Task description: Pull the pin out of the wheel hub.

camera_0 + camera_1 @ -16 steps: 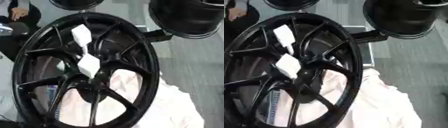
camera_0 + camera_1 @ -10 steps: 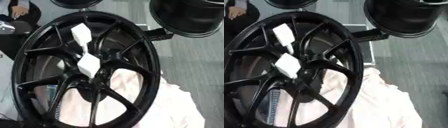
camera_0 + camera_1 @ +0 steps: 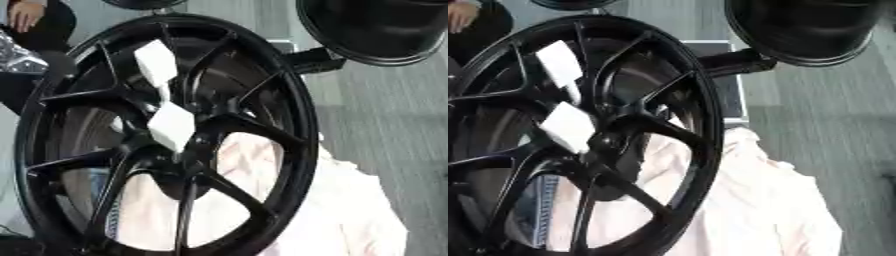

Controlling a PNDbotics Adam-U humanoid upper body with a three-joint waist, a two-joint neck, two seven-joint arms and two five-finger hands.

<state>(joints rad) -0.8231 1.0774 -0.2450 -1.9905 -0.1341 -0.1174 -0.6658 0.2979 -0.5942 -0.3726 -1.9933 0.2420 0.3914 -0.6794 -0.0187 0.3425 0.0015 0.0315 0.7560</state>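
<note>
Nothing on the bench has really moved vs 0.8 s ago; my head cam has shifted a bit, so the whole scene sits slightly differently, but wheel and tags keep the same relation. Black wheel hub (image 3: 166,145) fills most of both views, lying flat, face up, spokes running out from the dark centre boss (image 3: 188,150). Two white tags sit on the face: upper tag (image 3: 156,64) on a spoke near the rim, lower tag (image 3: 172,126) just beside the boss, joined by a thin white strip. Can't pick out a pin as such; if it's there it's at the tags/boss area, can't tell which part. Pale pink cloth (image 3: 772,210) lies under and to the right of the wheel, showing through the lower spoke gaps. Second black wheel (image 3: 807,27) at top right, well apart, w/ a dark bar (image 3: 732,62) reaching toward the first rim. Of my hands only the left shows, at the left edge of the left eye view, so I can't tell how open they are or whether they hold anything.
</note>
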